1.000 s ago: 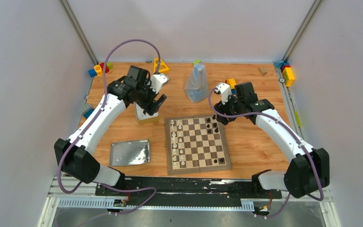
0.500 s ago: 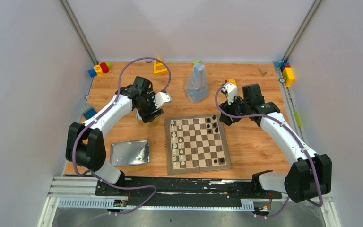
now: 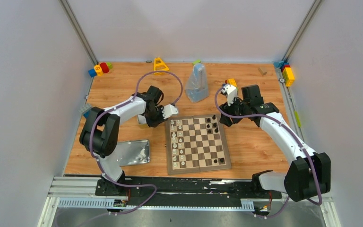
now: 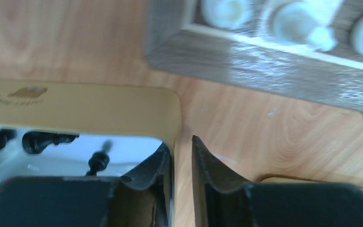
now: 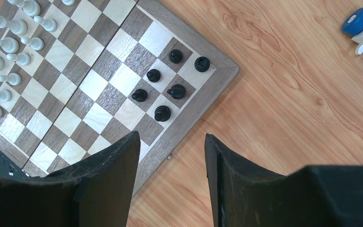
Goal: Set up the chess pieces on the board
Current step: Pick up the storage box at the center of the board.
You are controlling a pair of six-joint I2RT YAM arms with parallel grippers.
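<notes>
Pale wooden tabletop (image 3: 123, 94) with white walls around it fills the overhead view. At the left of the frame lies a silver tin lid (image 3: 131, 152). Next to it, just beside the left edge of the board (image 3: 201, 142), stands a small cream box (image 4: 85, 106). In the left wrist view we see black pieces (image 4: 42, 141) lying inside it, one on its side with its long axis across the frame.

The left gripper (image 4: 182, 142) is at the right wall of this box: one finger is inside, the other outside, with only a narrow gap between them. We cannot tell if they already pinch the wall.

On the board, white pieces (image 3: 177, 142) fill the two left columns. A few black pieces (image 5: 163, 92) stand in the upper right corner of the board.

At the right, the right gripper (image 5: 172, 142) hovers over the right edge of the board with its fingers apart and nothing between them.

We judge that the black pieces in the box are the remaining work. They lie to the lower left of the left fingers, so the left arm is nearer to them, while their squares are nearer to the right arm.
</notes>
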